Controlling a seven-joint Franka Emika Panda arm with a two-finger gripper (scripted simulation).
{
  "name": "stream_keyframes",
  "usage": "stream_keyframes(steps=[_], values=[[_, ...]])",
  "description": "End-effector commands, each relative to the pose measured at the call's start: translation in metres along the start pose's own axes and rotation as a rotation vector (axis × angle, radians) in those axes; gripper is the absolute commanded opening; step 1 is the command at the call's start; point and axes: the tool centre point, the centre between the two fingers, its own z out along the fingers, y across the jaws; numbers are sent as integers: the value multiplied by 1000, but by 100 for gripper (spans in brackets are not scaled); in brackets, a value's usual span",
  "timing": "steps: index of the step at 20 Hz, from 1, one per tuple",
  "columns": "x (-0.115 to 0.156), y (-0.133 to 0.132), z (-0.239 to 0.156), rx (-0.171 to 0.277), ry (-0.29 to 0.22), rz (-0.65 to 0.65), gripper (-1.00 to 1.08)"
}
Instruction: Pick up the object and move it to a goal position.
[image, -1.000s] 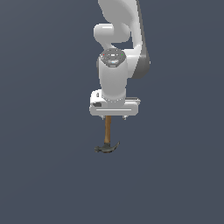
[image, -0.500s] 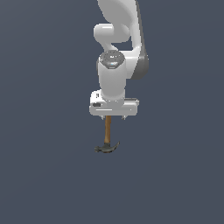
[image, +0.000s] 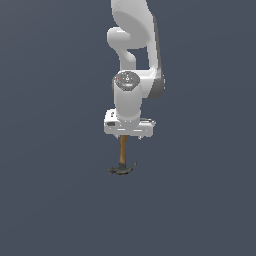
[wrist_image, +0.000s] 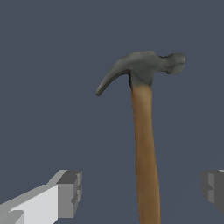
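Hanging over the hammer (image: 122, 161), whose head lies on the table (image: 55, 200) with its handle running up between them, your jaws stand spread and clear of the wood; close off-centre and, likely, one finger (wrist_image: 69, 192) knocks it askew
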Motion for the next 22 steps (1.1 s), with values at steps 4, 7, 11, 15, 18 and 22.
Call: stream_keyframes(steps=[4,7,11,15,18,22], values=[[-14,5,33,-8,8,42,100],[-21,8,44,-11,12,58,100],[-26,10,54,-14,14,71,100],[-28,10,57,-15,15,75,100],[-27,10,58,-15,14,74,100],[-28,10,69,-15,14,74,100]])
